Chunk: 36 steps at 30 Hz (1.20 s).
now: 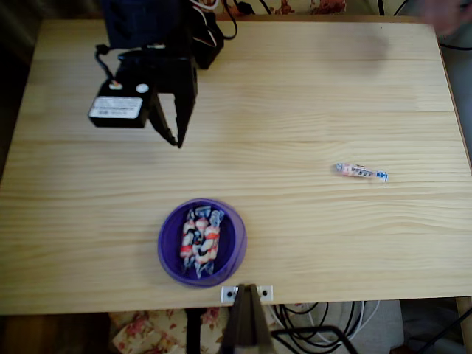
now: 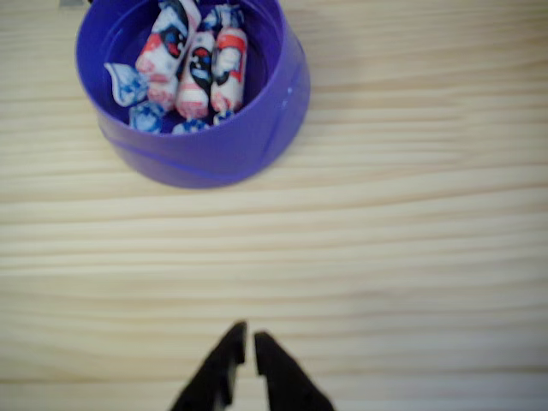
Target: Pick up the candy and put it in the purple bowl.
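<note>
Nearly closed claw [image 2: 249, 342], empty, above table [image 2: 411, 257].

pincer [image 2: 250, 341] nearly closed, empty

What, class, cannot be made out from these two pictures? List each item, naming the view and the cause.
1. Print on the candy lying on the table: too small in the overhead view.
2. Exact count of sweets in the purple bowl: they overlap, and the wrist view's top edge cuts the bowl off.
3. Upper part of the claw: cut off by the wrist view's bottom edge.
4. Arm base: cropped by the overhead view's top edge.
</note>
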Available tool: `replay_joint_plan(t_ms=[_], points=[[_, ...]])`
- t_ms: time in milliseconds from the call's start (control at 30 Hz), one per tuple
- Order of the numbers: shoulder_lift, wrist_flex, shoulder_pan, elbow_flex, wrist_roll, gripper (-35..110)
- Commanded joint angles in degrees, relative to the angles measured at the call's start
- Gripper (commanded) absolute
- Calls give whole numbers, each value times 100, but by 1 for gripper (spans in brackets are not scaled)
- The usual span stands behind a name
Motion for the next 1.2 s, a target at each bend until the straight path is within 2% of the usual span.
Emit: replay_joint_plan(t_ms=[0,833,1000,1167], points=[[88,18,114,-149,44,0],[88,18,123,-149,53,0],[88,35,589,-149,413,0],[88,35,396,-149,211,0]])
